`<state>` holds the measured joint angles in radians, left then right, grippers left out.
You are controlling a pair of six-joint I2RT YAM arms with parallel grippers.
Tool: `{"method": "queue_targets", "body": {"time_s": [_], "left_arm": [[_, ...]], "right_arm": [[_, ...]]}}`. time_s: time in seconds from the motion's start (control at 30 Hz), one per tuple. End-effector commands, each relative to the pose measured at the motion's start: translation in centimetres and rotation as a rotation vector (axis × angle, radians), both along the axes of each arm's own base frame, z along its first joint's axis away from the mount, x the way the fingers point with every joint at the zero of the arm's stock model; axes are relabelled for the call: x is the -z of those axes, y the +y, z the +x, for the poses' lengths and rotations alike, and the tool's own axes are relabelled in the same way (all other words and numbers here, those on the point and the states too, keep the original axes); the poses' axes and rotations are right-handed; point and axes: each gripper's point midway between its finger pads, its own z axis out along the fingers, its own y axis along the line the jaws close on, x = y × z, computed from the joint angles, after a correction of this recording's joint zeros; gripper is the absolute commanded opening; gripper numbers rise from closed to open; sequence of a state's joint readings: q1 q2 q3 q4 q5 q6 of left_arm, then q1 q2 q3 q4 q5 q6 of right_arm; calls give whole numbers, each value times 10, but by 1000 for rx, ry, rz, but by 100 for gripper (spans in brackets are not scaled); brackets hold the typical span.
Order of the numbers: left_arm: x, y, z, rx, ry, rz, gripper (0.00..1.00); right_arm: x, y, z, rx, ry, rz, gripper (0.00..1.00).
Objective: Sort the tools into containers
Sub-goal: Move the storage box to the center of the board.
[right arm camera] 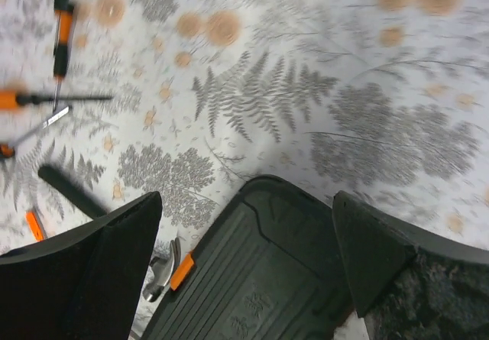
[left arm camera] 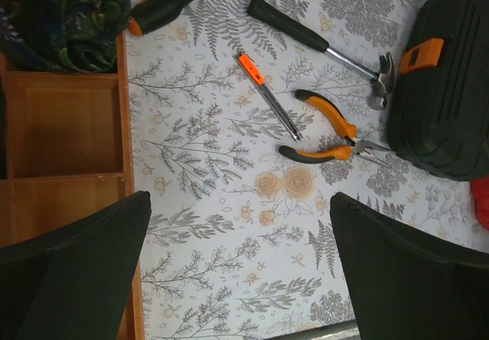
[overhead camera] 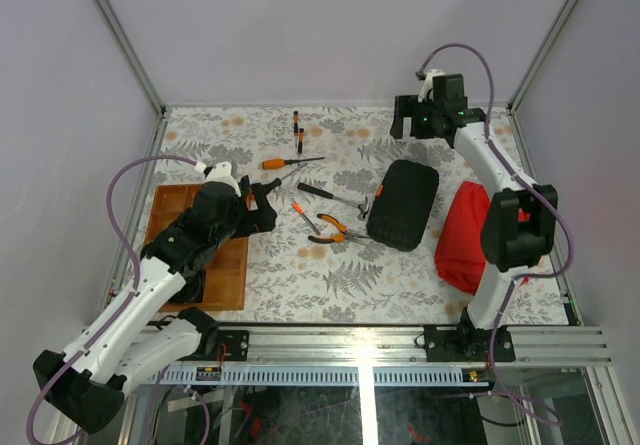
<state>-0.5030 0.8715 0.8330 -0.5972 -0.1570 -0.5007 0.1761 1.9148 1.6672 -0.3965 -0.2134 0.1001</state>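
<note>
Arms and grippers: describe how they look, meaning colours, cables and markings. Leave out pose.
The left arm and right arm have white links and black joint housings. A lilac cable loops along each. The left gripper and right gripper have broad matte black fingers. The right arm's black elbow housing carries a small red mark.
</note>
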Motion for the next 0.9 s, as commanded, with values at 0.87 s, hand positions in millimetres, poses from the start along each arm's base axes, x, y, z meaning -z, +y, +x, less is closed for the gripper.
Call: {"method": "queue_targets", "body": {"time_s": [0.87], "left_arm": [[-16, 4, 11, -16, -63, 19, 100]], "right_arm": [[67, -7, 6, 192, 175, 86, 97]]}}
